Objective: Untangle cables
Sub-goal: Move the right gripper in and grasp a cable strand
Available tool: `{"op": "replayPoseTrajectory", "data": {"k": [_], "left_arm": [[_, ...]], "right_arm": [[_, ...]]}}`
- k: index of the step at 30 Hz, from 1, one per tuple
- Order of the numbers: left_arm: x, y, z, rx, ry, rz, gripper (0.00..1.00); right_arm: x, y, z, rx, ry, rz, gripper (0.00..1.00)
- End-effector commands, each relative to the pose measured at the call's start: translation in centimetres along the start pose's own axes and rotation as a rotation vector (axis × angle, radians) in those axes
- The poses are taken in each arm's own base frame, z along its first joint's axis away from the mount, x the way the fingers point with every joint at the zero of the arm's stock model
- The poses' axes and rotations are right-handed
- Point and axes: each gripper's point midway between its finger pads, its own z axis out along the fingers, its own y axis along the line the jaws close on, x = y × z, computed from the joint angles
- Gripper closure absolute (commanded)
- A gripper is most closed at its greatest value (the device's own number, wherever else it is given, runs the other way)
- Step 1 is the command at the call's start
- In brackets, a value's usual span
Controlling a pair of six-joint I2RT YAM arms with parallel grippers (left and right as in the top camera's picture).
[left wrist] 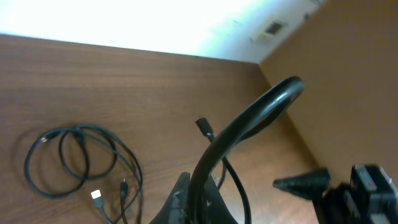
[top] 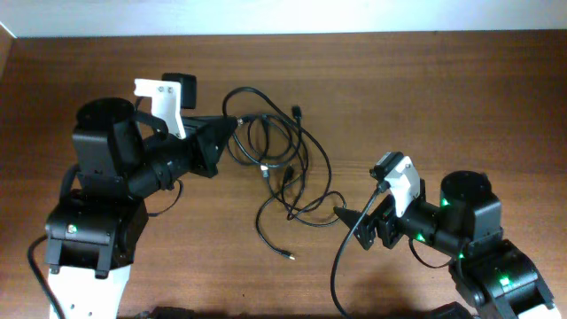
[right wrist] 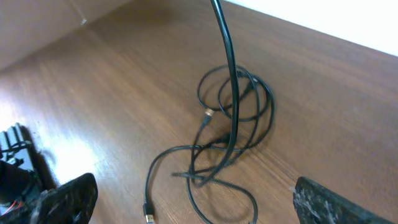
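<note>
Jaws of the left gripper (top: pixel 232 131) are clamped on a loop of the cables (top: pixel 285 173), the pinch itself cut off below the wrist view, while the right gripper (top: pixel 353 227) gapes wide, holding nothing, just beside the tangle lying on the table (top: pixel 425 97).

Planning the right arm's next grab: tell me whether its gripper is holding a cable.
No, in the right wrist view the right gripper stands wide open and empty, with the cables lying beyond it.
</note>
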Motion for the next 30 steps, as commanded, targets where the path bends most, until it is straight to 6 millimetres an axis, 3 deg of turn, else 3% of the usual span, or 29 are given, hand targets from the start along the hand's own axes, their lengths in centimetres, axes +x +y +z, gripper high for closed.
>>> {"op": "replayPoseTrajectory", "data": {"k": [1, 3, 5, 7, 9, 14, 16, 20, 22, 24, 27, 28, 29, 30], "left_arm": [[1.4, -3.0, -0.2, 0.189, 0.059, 0.212, 1.00], [1.9, -4.5, -0.6, 0.287, 0.062, 0.336, 1.00], [1.9, -4.5, -0.6, 0.292, 0.058, 0.364, 1.00], [2.3, -5.7, -1.0, 0.367, 0.065, 0.362, 1.00], [2.5, -7.6, -1.9, 0.491, 0.063, 0.373, 1.00], [1.9, -7.9, -1.9, 0.501, 0.034, 0.404, 1.00], [1.8, -7.9, -1.9, 0.501, 0.032, 0.406, 1.00], [1.8, -7.9, -1.9, 0.501, 0.033, 0.405, 1.00], [1.8, -7.9, -1.9, 0.501, 0.033, 0.406, 1.00], [1.7, -7.6, -1.8, 0.480, 0.030, 0.406, 1.00], [1.6, -7.3, -1.5, 0.462, 0.032, 0.402, 0.99], [1.6, -7.1, -1.3, 0.461, 0.036, 0.398, 0.62], [1.7, -7.1, -1.2, 0.461, 0.037, 0.396, 0.41], [1.7, -7.1, -1.2, 0.461, 0.037, 0.396, 0.39]], "right_arm": [[-2.6, 1.1, -0.7, -0.056, -0.102, 0.026, 0.01], [-4.4, 1.1, -0.9, -0.073, -0.168, 0.209, 0.01], [-5.7, 1.4, -1.1, -0.104, -0.210, 0.309, 0.01], [-7.0, 3.3, -1.7, -0.217, -0.247, 0.258, 0.01], [-7.3, 4.5, -2.1, -0.297, -0.246, 0.276, 0.01], [-6.9, 5.0, -1.7, -0.339, -0.214, 0.286, 0.04], [-6.4, 5.6, -1.1, -0.403, -0.173, 0.295, 0.20], [-7.6, 7.3, -1.2, -0.550, -0.194, 0.219, 0.36], [-7.6, 7.3, -1.1, -0.552, -0.192, 0.220, 0.57], [-7.4, 7.8, -1.3, -0.584, -0.184, 0.212, 0.65], [-7.4, 7.8, -1.4, -0.588, -0.182, 0.212, 0.96], [-7.4, 7.8, -1.4, -0.588, -0.183, 0.212, 0.96], [-7.4, 7.8, -1.4, -0.588, -0.183, 0.212, 0.96], [-7.4, 7.8, -1.4, -0.587, -0.183, 0.212, 0.96]]}}
